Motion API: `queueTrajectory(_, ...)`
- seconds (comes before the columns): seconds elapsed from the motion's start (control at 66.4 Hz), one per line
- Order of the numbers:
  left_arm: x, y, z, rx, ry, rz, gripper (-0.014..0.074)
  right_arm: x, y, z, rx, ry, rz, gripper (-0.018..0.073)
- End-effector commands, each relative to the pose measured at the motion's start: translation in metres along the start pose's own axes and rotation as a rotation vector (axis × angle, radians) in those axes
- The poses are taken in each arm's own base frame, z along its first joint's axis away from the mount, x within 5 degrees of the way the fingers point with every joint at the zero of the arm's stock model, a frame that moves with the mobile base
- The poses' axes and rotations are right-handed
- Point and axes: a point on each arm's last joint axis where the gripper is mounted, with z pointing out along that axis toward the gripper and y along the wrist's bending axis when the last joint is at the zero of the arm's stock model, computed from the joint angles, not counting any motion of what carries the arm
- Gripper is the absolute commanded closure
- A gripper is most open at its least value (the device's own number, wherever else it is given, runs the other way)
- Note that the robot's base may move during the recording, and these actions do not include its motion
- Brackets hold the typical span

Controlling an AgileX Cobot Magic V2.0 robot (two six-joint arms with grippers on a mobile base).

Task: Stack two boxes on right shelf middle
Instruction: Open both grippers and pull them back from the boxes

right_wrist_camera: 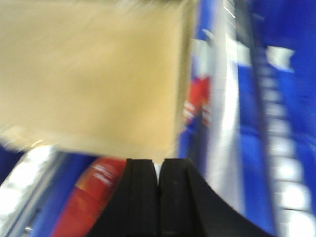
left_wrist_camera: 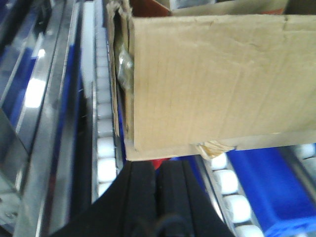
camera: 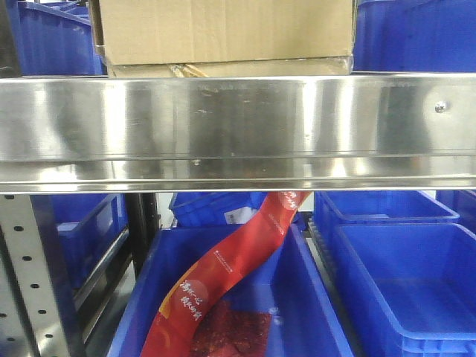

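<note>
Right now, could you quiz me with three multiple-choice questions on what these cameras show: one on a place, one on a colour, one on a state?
1. Where is the box?
A. On the steel shelf
B. Inside a bin
C. On the floor

2. What colour are the bins?
A. Green
B. Blue
C. Grey

3. How are the left gripper's fingers?
A. Wide open
B. Clamped on the box
C. Closed together, holding nothing

Answers: 1 A, the box sits above the shelf's shiny rail. 2 B, every bin is blue. 3 C, the fingers meet below the box.
</note>
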Motion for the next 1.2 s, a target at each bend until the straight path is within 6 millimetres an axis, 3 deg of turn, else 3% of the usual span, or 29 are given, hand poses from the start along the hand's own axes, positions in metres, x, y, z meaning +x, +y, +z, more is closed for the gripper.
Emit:
queueTrajectory(0.0, 0.009, 0.012, -0.010, 0.033, -0.076, -0.074, 0.0706, 0.011, -0.008, -0.013, -0.022, -0.083, 0.035, 0.0721)
queueTrajectory(0.211, 0.055, 0.042, -0.040, 0.034, -0.192, -0.157, 0.0706, 0.052, -0.042, -0.049, 0.038, -0.182, 0.100, 0.0721)
queueTrajectory(0.497, 0.099, 0.049, -0.086, 0.070, -0.296, -0.154, 0.0707, 0.085, -0.046, -0.109, 0.028, -0.318, 0.105, 0.0721)
queueTrajectory(0.783, 0.101, 0.051, -0.120, 0.100, -0.419, -0.156, 0.0707, 0.082, -0.044, -0.153, -0.013, -0.512, 0.102, 0.0721)
queueTrajectory(1.19, 0.101, 0.051, -0.122, 0.105, -0.435, -0.156, 0.0707, 0.083, -0.042, -0.162, -0.027, -0.570, 0.070, 0.0721)
